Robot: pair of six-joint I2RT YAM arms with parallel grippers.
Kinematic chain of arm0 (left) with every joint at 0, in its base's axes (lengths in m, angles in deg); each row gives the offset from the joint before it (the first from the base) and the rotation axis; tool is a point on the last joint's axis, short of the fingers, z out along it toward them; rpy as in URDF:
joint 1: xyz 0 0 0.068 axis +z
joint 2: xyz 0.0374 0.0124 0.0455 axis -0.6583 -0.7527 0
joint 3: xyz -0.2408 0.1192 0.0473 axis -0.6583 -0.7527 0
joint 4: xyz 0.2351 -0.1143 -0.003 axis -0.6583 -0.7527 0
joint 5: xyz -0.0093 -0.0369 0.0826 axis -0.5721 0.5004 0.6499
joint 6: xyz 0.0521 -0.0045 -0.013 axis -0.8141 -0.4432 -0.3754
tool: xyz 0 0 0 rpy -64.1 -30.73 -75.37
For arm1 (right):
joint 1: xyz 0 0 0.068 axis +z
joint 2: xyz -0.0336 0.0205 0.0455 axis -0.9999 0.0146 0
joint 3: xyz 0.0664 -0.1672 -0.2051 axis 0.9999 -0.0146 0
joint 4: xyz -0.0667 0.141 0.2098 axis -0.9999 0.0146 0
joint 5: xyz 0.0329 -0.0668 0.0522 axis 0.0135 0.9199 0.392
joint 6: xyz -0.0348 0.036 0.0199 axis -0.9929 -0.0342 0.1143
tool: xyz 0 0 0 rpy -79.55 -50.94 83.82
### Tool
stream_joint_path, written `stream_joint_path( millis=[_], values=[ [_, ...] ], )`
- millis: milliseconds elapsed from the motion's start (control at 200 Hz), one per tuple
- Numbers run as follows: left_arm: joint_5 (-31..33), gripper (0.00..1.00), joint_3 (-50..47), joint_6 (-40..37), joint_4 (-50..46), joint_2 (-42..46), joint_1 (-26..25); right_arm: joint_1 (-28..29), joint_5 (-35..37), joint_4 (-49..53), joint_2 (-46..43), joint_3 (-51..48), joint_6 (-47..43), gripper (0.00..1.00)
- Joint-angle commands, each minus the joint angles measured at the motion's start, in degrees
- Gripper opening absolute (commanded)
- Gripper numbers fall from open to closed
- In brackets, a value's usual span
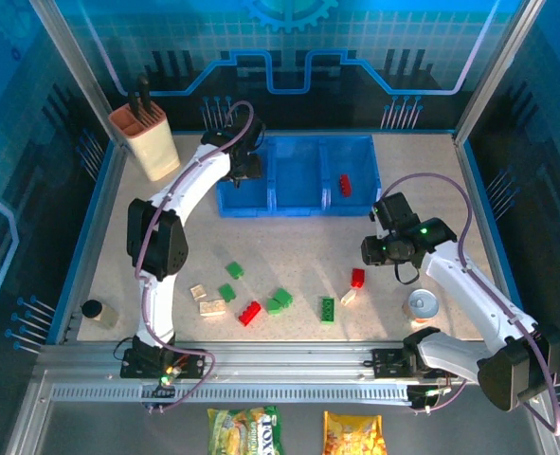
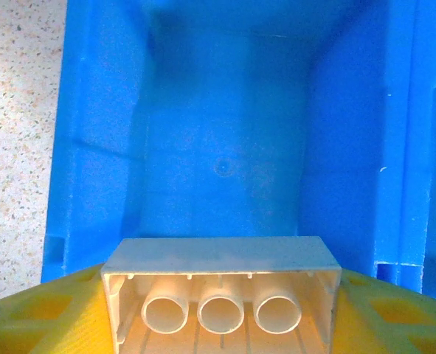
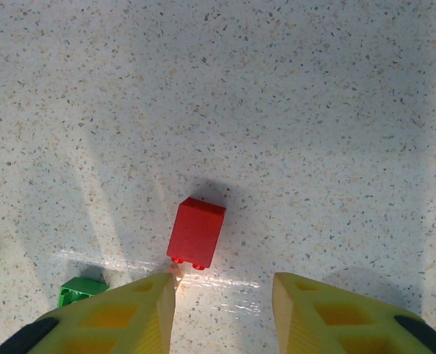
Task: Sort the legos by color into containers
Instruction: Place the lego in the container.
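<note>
The walls of a bright blue plastic bin (image 2: 92,147) stand close on both sides below the left hand (image 2: 221,313), which is clamped on a cream studded plastic brick (image 2: 221,254). Bare speckled table (image 3: 313,110) spreads ahead of the right hand (image 3: 223,295), partly open and empty, with a red brick (image 3: 196,233) just beyond its fingertips. Three red, four cream and about five green bricks (image 1: 328,309) in all.

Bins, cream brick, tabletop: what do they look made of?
Bins: moulded plastic, bright blue, slightly glossy, with soft reflections on the walls. Cream brick: hard plastic, smooth, thin walls and hollow tubes underneath. Tabletop: speckled pale surface with sheen, perhaps laminate or stone-look; cannot tell which.
</note>
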Motion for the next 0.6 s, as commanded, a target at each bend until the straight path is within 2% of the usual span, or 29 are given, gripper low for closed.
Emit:
stream_joint_path(
  millis=[0,595],
  values=[
    [-2.1,0.56,0.7,-2.2,1.0,-3.7,1.2,-0.2,0.5,1.0,-0.4,-1.0,-0.4,0.41],
    [-3.9,0.57,6.2,-3.2,3.6,-14.0,2.7,1.1,0.9,0.5,1.1,-1.4,-1.0,0.41]
  ],
)
